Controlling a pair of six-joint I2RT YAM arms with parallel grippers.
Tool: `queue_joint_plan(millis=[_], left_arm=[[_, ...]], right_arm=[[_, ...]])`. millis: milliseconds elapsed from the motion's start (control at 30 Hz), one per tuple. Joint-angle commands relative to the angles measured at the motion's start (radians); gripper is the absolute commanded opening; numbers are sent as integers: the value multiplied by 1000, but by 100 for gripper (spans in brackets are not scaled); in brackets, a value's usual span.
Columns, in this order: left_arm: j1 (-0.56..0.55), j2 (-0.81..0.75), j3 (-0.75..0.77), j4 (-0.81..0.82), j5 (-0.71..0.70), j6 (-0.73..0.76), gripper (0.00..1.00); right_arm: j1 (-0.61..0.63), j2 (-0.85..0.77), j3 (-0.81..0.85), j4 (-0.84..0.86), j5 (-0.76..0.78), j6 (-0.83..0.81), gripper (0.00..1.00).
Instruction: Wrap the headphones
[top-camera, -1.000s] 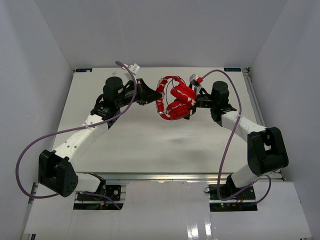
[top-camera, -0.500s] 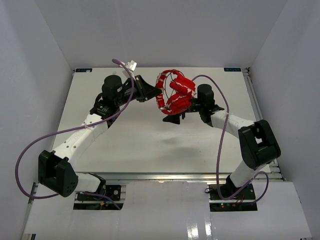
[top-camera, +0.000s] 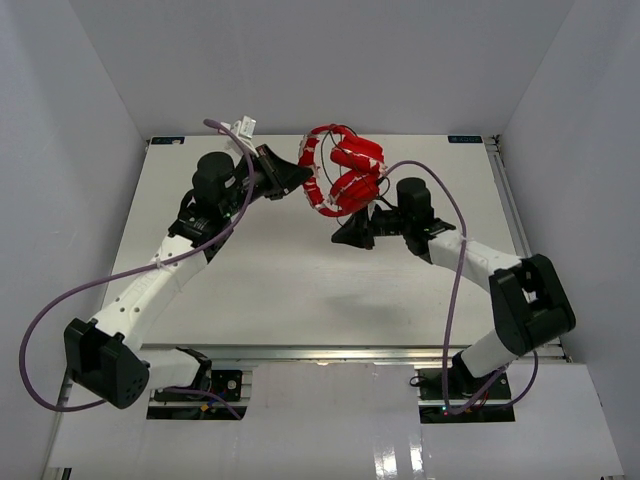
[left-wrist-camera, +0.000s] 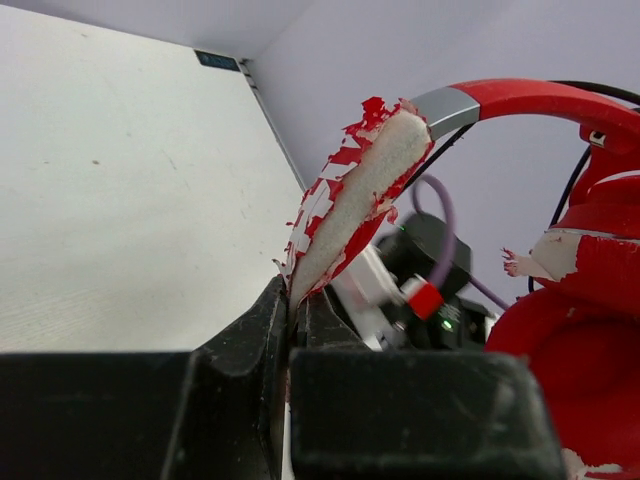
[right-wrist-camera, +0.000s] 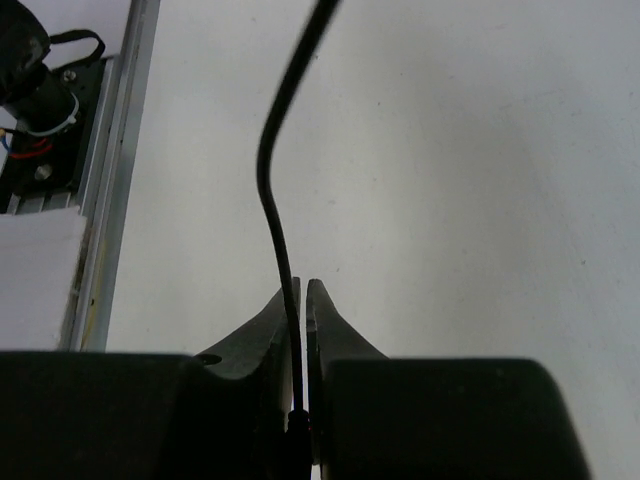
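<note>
Left arm (top-camera: 150, 275): reaches from the near-left corner toward the far middle of the tabletop (top-camera: 270, 285), with a purple cable (top-camera: 45, 310) looping off its outer side.

Left pincer (top-camera: 288, 180): shut. The left wrist view shows its fingers (left-wrist-camera: 262, 325) pressed together on the middle of the headband (left-wrist-camera: 352, 200), with no gap visible beyond the padding itself. The padding is worn, its red skin flaked away over pale foam.

Headphones (top-camera: 340, 178): located at the far middle of the tabletop, between the two pincers, and mostly red. The headband arches up and right from the left pincer. The earcups (top-camera: 355, 172) are bunched together just right of it, and one fills the lower right of the left wrist view. Thin black loops of the cord (top-camera: 328, 160) cross the headband and earcups.

Right pincer (top-camera: 352, 232): just near of the earcups, pointing left. The right wrist view shows it closed on the cord, which rises from between the fingertips (right-wrist-camera: 322, 315) and curves away over the tabletop.

Right arm (top-camera: 480, 260): bends back to the near-right corner.
</note>
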Motion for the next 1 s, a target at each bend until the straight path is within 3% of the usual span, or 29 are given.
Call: queue_joint_plan(millis=[0,167,400,700,967], left_arm=[[1,-98,-34,-9,-251,-99,0],[-1,-101,-107,-27,-480,-194,0],[-1,-18,-137,-163,-557,-198,0],[-11,100,-226,-216,-506,-5,0],[-69,258,-241,-216,-405,103,0]], right_arm=[[8,-198,-87,-132,75,-104,8],[66,-321,-45,-363,315,-224,8],[180,-327,50,-614,719,-386,8],[277,-246,56,-694,1099,-568,8],[433,-116,55,-645,1293,-659,8]])
